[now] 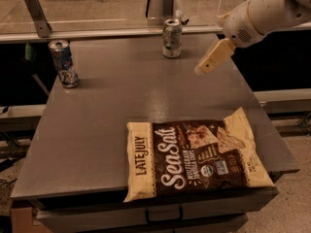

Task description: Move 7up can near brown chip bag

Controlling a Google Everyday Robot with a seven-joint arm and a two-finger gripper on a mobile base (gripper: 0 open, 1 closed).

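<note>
We see the small silver-white 7up can (171, 38) upright at the far edge of the grey table (112, 106), and the flat dark-brown Sea Salt chip bag (197, 159) lying by the near right corner. The cream gripper (213, 58) hangs above the right edge, apart from the can. We can't tell how open it is.

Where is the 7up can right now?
The 7up can stands upright at the far edge of the table, mid-picture; the gripper hovers just right of it, not touching.
</note>
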